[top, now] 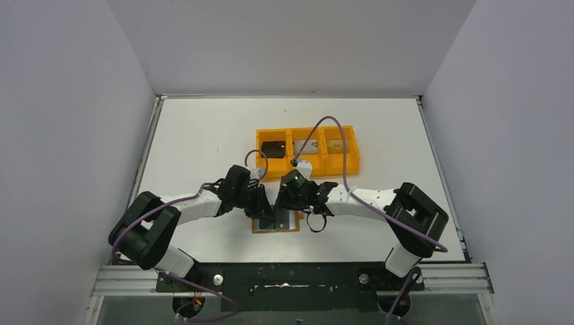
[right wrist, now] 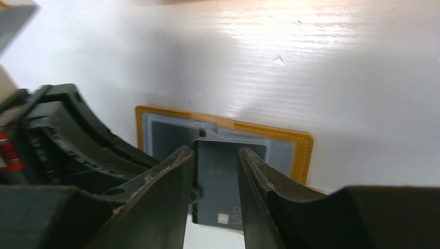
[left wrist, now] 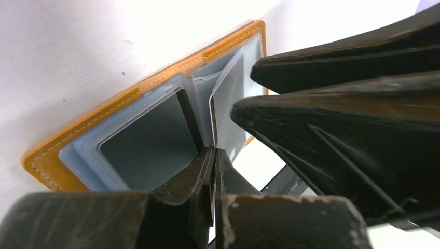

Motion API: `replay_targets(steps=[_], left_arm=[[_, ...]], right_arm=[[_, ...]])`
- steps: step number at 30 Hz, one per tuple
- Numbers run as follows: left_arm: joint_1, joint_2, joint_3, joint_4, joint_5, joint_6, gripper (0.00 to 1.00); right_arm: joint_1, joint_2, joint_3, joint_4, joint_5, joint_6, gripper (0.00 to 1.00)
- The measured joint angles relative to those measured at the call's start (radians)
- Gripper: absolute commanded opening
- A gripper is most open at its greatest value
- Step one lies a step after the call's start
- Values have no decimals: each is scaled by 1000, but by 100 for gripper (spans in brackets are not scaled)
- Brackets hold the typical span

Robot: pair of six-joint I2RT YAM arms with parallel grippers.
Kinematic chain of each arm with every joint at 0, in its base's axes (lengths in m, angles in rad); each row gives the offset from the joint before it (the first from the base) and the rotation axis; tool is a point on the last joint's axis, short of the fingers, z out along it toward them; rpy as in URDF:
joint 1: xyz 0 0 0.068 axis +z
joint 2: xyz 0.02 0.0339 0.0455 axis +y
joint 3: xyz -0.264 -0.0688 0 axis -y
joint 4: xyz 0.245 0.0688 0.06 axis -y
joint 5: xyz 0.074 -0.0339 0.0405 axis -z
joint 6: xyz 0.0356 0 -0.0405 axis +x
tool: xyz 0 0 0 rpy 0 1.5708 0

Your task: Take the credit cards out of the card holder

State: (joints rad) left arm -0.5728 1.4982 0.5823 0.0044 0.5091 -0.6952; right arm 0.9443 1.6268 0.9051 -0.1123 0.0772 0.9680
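White table (top: 203, 135), near edge: card holder (right wrist: 296, 142) lies open flat, both grippers crowded over it.
Top view hides most of it under the wrists. L gripper (left wrist: 213, 155) fully closed, tips at the centre fold, edge of a thin card seen between them. R gripper (right wrist: 215, 153) partly apart, fingers either side of a dark credit card (right wrist: 217, 192) sticking out of a pocket; contact unclear. Arms reach inward, elbows out.

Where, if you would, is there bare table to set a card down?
Bare table lies left of the orange tray and behind it. Crowded near centre: left gripper and right gripper meet over the card holder.
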Motion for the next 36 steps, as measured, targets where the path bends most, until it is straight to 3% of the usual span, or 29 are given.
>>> replay_targets(steps=[10,22,36], left_arm=[[0,-10,-2,-3,3,0,0],[1,-15,-4,-3,3,0,0],[1,-27,-4,-11,-8,0,0]], right_arm=[[32,70,55,-110,43,-45,46],[39,66,56,-99,38,-48,49],[47,66,54,-121,52,-45,34]])
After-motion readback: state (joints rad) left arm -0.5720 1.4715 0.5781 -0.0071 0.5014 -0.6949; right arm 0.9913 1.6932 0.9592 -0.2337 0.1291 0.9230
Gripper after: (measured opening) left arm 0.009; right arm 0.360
